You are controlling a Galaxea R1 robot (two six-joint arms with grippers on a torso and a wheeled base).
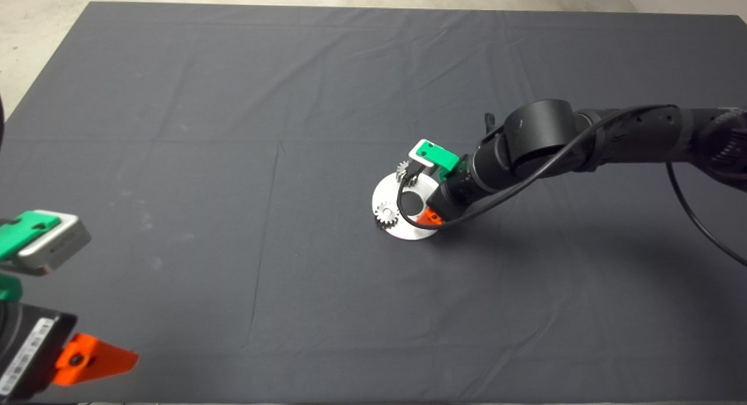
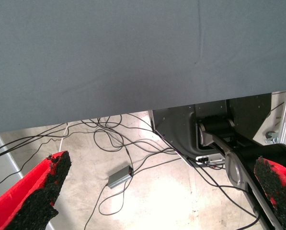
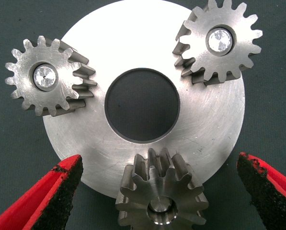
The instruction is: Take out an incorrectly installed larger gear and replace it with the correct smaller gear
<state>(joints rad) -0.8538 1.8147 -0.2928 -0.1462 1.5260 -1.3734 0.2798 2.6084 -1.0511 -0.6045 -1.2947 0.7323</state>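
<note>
A round silver disc (image 3: 210, 120) with a middle hole lies on the dark mat; it also shows in the head view (image 1: 408, 229). The larger gear (image 3: 161, 194), shiny with flared teeth, sits on the disc's edge. My right gripper (image 3: 159, 165) hovers over it, open, one red finger (image 3: 61, 191) on each side and apart from it. In the head view the right gripper (image 1: 430, 209) hides this gear. The smaller dark gear is out of view. My left gripper (image 1: 96, 358) is parked at the mat's lower left, open and empty (image 2: 164, 167).
Two small light-silver gears (image 3: 44, 76) (image 3: 219, 40) sit on the disc's other pegs; they also show in the head view (image 1: 386, 214) (image 1: 404, 171). The left wrist view shows the mat's edge, floor cables and a small grey box (image 2: 120, 177).
</note>
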